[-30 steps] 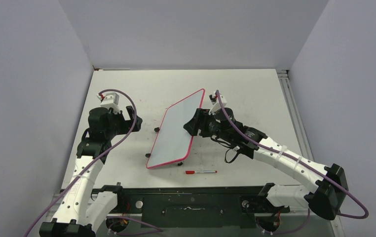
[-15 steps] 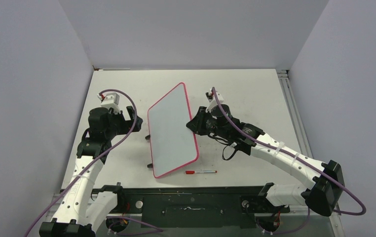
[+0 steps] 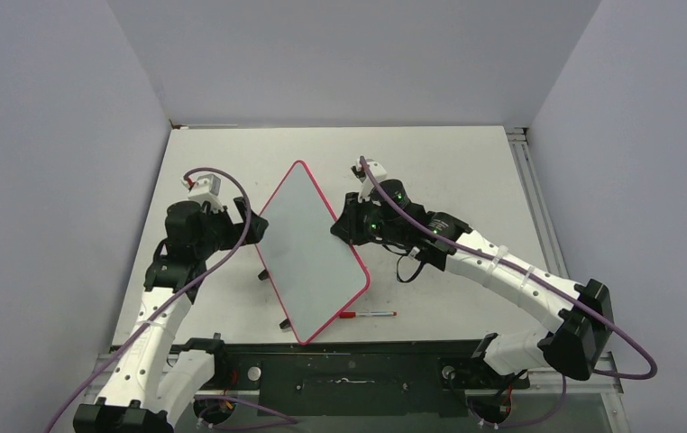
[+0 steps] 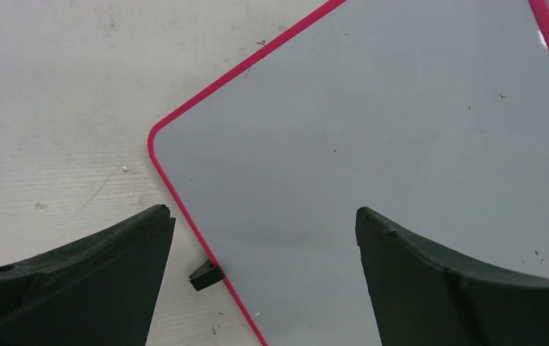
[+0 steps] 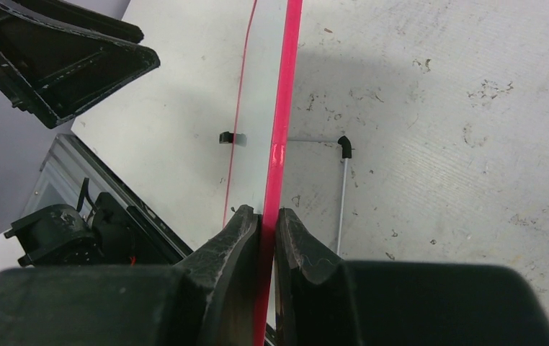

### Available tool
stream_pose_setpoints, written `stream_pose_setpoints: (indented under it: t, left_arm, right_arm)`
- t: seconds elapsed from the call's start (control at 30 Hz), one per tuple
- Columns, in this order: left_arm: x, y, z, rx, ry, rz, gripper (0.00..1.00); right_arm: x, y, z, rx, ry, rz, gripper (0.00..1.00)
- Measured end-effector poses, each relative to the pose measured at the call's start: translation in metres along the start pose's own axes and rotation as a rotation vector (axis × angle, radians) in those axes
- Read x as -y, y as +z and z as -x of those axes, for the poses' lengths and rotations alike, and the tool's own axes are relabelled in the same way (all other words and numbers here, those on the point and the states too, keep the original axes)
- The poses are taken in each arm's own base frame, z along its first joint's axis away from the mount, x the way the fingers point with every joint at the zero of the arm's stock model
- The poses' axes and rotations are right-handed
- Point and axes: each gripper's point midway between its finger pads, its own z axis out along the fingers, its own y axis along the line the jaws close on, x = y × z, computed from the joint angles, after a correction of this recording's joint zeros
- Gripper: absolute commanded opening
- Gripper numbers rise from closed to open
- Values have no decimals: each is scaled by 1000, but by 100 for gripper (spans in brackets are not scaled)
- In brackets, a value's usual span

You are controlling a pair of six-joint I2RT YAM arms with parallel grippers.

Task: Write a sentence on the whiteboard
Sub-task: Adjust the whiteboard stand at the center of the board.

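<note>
Close-up, right jaws pinching whiteboard (image 5: 279, 144), overhead, pen (image 3: 371, 315) beside

1. your top view looks down from above and behind the arm bases, far off, and takes in the whole table (image 3: 466, 153).
2. your left wrist view faces down, close over a corner of the whiteboard (image 4: 372, 144).
3. your right wrist view faces left, very near, along the whiteboard's edge.
4. all three share the whiteboard and the table.
</note>
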Motion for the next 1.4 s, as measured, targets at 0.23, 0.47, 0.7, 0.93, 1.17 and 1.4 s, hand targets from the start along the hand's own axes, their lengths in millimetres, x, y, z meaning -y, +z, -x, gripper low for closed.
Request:
stream_pose_setpoints:
  t: [0.23, 0.47, 0.7, 0.93, 1.17, 1.4]
  left_arm:
    - [-2, 15, -44, -66, -206, -13, 93]
    - [-13, 19, -96, -145, -255, 89, 84]
    - [-39, 22, -126, -174, -275, 227, 59]
    - [-57, 21, -158, -225, -317, 293, 47]
    - [-48, 30, -157, -213, -350, 241, 42]
    - [-37, 34, -165, -234, -375, 168, 40]
  right_arm:
    - [-5, 6, 4, -37, -54, 8, 5]
    - [1, 5, 6, -58, -76, 14, 5]
    - [6, 4, 8, -68, -86, 32, 5]
    - [8, 3, 9, -72, -89, 44, 5]
    - [9, 3, 9, -74, -108, 53, 5]
    - [13, 4, 12, -71, -142, 62, 5]
